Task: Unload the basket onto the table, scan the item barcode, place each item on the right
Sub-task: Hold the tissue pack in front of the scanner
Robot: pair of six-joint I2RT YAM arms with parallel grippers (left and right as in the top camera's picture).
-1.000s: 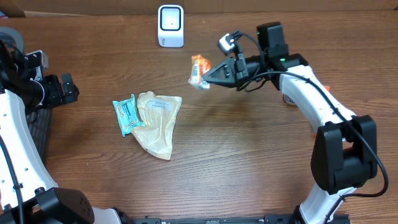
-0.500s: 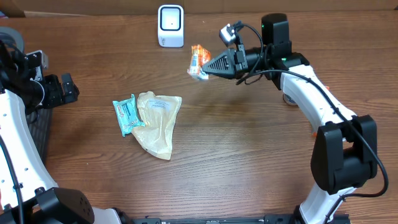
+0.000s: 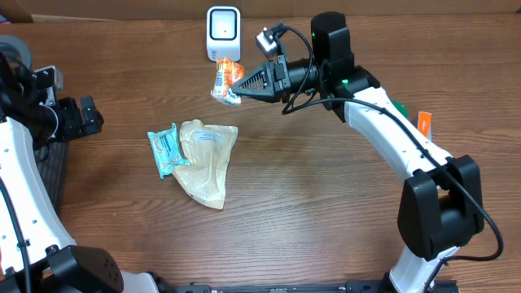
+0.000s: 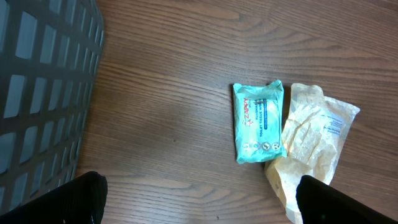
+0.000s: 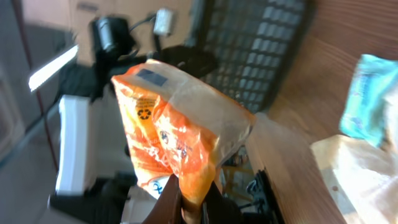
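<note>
While wipes (image 3: 165, 150) lie by a bag (image 3: 207, 159), packet (image 3: 225, 83) hangs near scanner (image 3: 223, 33).

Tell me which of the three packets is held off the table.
The orange packet, pinched in the right end effector; the teal packet and beige pouch lie on the table.

Print on the orange packet (image 5: 180, 137) is too blurred to read, and the left edge crops the dark basket (image 4: 43, 93).
</note>
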